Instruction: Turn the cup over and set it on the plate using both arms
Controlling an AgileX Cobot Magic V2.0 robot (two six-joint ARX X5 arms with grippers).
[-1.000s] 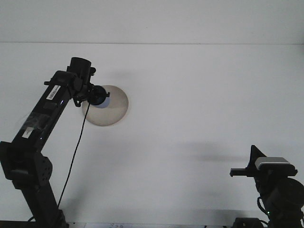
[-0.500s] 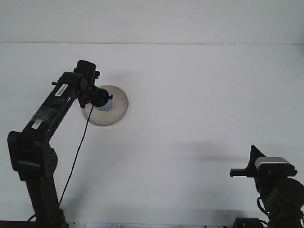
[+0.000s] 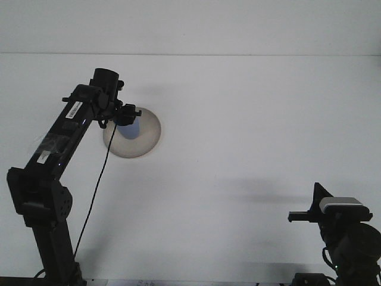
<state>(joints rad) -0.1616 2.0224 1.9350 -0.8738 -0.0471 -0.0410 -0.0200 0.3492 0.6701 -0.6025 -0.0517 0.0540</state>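
A round tan plate [image 3: 146,140] lies on the white table at the upper left. On it stands a light blue cup [image 3: 129,129], partly hidden by my left gripper [image 3: 130,112]. That gripper hovers just above the cup's top and looks open, its jaws spread wider than the cup. My right gripper [image 3: 292,217] rests low at the bottom right, far from the plate and seen side-on.
The left arm [image 3: 59,143] and its black cable [image 3: 95,190] stretch from the bottom left corner up to the plate. The white table [image 3: 250,131] runs back to a wall edge at the top.
The left gripper has lifted slightly off the cup and spread, so more of the blue cup shows on the plate. The right arm has not moved.
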